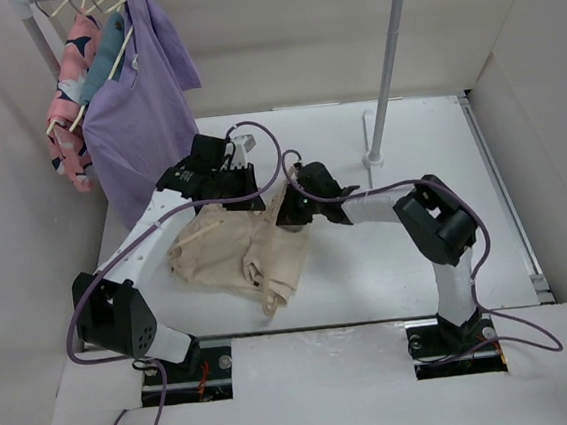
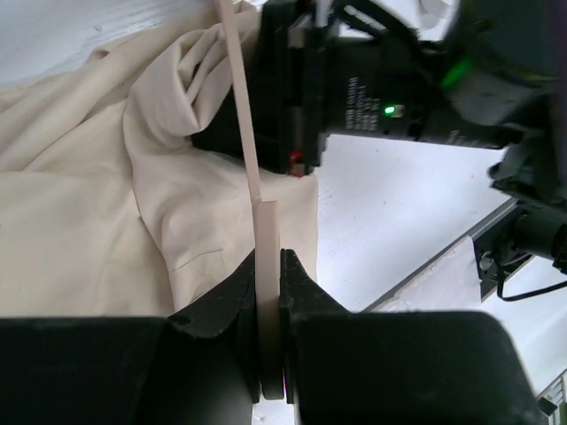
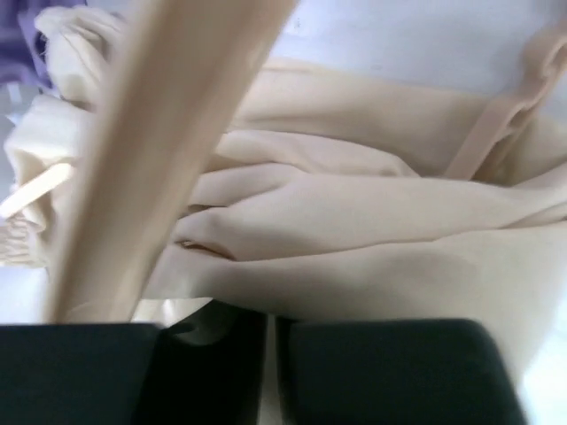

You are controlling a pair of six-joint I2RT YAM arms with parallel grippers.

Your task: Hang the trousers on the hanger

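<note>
Beige trousers (image 1: 240, 257) lie crumpled on the white table (image 1: 390, 273), between the two arms and near the middle. In the overhead view, the left arm rises from its base, bends sharply at a low elbow on the left and stretches up and right across the table. The left gripper (image 1: 249, 194) sits at the far edge of the cloth. The right arm stands tall at its base, folds at the elbow and reaches left, bringing the right gripper (image 1: 290, 212) down onto the trousers just beside the left one. A thin pale bar of the hanger (image 1: 201, 233) lies slanted over the cloth. Behind, a purple shirt (image 1: 144, 115) and a pink patterned garment (image 1: 70, 102) hang from a rail.

From the left wrist, the left gripper (image 2: 270, 297) is clamped on the flat end of the hanger (image 2: 266, 239). The hanger's rod runs up over the trousers (image 2: 89, 221) toward the black right gripper (image 2: 354, 97).

From the right wrist, the right gripper (image 3: 270, 372) has its jaws drawn almost together, with only a thin pale slit between them. I cannot tell whether cloth is pinched there. The hanger (image 3: 159, 150) crosses blurred and close, with folds of the trousers (image 3: 354, 212) beneath it.
</note>
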